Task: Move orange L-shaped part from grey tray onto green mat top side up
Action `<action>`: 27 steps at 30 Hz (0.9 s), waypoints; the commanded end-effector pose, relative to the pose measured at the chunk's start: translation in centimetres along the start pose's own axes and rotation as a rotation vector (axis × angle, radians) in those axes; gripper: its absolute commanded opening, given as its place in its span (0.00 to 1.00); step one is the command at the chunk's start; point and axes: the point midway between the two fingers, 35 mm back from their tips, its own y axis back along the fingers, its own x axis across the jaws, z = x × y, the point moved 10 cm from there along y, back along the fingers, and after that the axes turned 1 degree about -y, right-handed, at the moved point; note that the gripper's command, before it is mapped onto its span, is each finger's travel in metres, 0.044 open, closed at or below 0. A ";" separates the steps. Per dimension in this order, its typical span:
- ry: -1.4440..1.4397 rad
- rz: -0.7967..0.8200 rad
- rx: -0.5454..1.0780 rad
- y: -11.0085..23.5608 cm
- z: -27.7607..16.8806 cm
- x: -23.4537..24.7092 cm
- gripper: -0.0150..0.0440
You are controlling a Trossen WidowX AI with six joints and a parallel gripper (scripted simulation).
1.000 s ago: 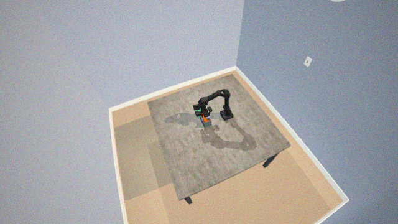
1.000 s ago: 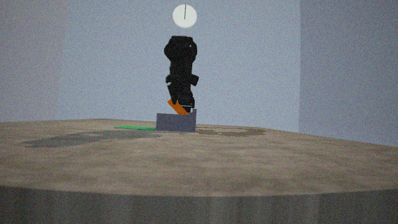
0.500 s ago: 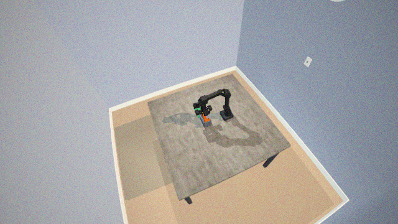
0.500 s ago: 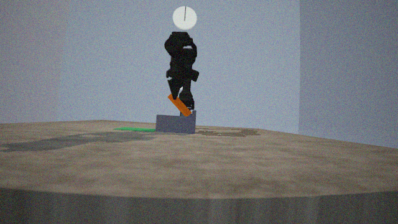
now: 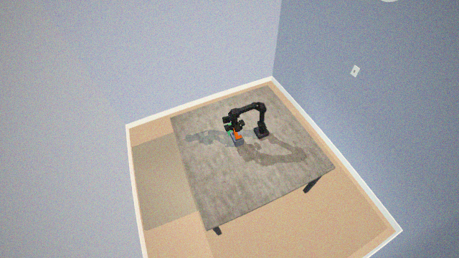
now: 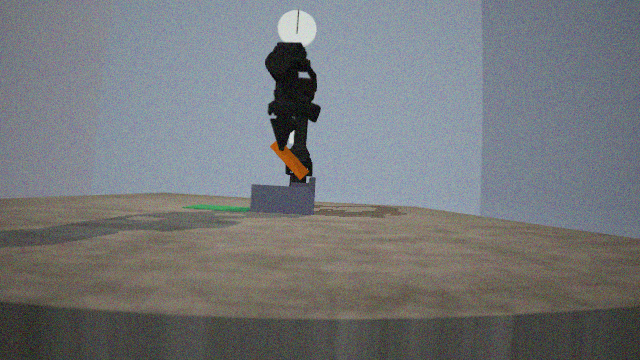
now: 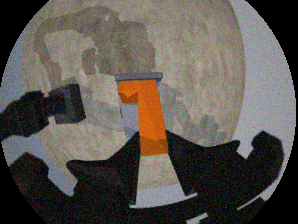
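The orange L-shaped part (image 5: pixel 237 135) (image 6: pixel 292 162) (image 7: pixel 151 110) is held steeply tilted above the grey tray (image 5: pixel 238 142) (image 6: pixel 280 200) (image 7: pixel 150 75). In the exterior view its raised end is at the left and its lower end hangs just above the tray's top edge, near the taller right wall. My gripper (image 6: pixel 281 148) (image 7: pixel 153 134) is shut on the raised straight end. In the wrist view the L-shaped end points away from the fingers. The green mat (image 5: pixel 229 132) (image 6: pixel 215 207) lies flat beside the tray, partly hidden by the arm in the top view.
The tray's taller end wall (image 6: pixel 312 195) stands close to the part's lower end. The arm's base (image 5: pixel 261 132) stands on the table (image 5: pixel 244 186) to the right of the tray in the top view. Shadows of the arm fall on both sides of the tray.
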 end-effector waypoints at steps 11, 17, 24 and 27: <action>0.003 -0.009 -0.004 0.7 -0.7 0.0 0.25; 0.003 -0.008 -0.002 0.4 -3.2 0.2 0.25; 0.003 -0.008 0.001 0.3 -6.2 0.5 0.25; 0.004 -0.008 0.002 0.3 -7.4 0.6 0.25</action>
